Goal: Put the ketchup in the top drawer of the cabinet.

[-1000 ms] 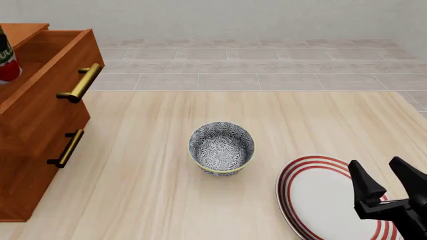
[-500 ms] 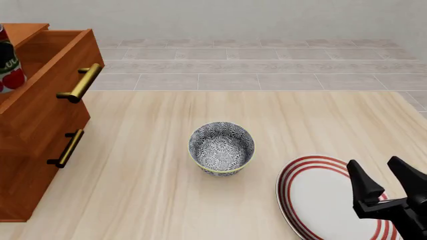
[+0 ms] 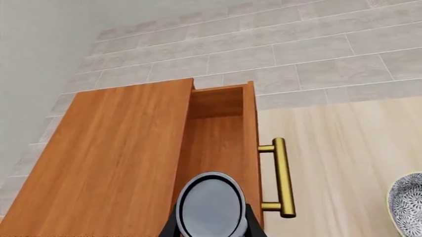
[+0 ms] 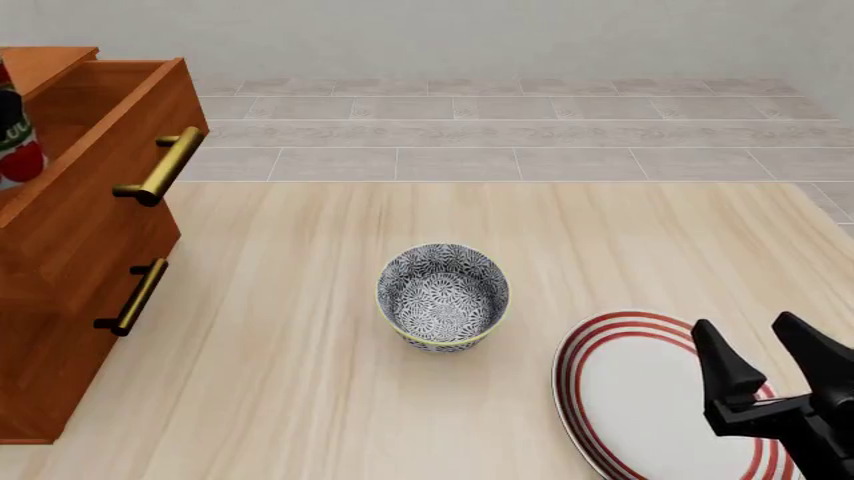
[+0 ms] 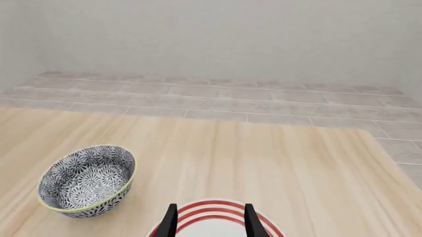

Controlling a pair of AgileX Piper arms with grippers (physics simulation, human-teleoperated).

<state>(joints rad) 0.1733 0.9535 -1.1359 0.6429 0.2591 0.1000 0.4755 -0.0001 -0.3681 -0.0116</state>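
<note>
Left wrist view | ketchup (image 3: 212, 210) upright, top toward camera, above open top drawer (image 3: 221, 133) | left end effector (image 3: 212, 228) pinching it

My cabinet (image 4: 74, 290) stands at the surface's (image 4: 294, 380) left, top drawer (image 4: 114, 130) pulled open; bowl (image 4: 443, 296) sits centre, plate (image 4: 641, 400) right and nearer, under my right end effector (image 4: 763, 355).

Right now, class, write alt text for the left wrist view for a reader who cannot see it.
The left gripper holds the ketchup above the open top drawer of the cabinet. A brass handle sticks out over the table, with a patterned bowl at the edge.
</note>
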